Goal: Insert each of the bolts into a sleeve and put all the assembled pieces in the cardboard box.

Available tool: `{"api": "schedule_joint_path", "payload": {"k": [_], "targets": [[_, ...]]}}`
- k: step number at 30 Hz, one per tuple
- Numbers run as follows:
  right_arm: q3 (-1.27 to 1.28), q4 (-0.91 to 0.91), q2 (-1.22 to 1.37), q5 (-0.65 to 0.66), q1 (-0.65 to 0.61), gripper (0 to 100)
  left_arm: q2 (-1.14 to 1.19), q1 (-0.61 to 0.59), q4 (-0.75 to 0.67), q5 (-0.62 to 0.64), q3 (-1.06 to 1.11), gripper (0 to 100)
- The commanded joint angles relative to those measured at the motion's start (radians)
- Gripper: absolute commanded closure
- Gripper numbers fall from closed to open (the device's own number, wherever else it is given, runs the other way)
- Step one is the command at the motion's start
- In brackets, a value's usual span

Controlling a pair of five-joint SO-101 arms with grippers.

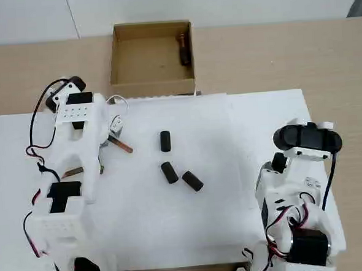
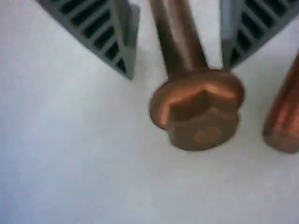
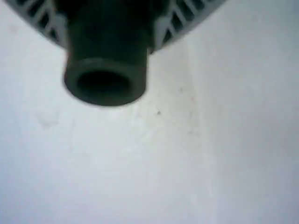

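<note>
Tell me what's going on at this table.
The left pincer is open, its fingers either side of a copper bolt lying on the white mat, with a second bolt beside it. The right pincer is shut on a black sleeve. Three loose sleeves lie mid-mat, and one assembled piece already sits in the cardboard box.
</note>
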Motion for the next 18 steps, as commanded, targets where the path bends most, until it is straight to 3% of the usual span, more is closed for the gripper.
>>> {"api": "schedule_joint_path", "payload": {"k": [1, 5, 10, 18], "targets": [[-0.003, -0.016, -0.007, -0.002, 0.004, 99.5, 0.009, -0.009, -0.014, 0.002, -0.031, 89], [-0.003, -0.016, -0.007, 0.0, 0.004, 99.5, 0.009, -0.006, -0.018, 0.002, -0.033, 100], [-0.012, -0.016, -0.007, 0.0, 0.004, 99.5, 0.008, -0.002, -0.002, 0.002, -0.053, 100], [-0.166, -0.016, -0.005, 0.002, 0.001, 99.5, -0.181, 0.092, 0.184, -0.023, -0.263, 100]]}}
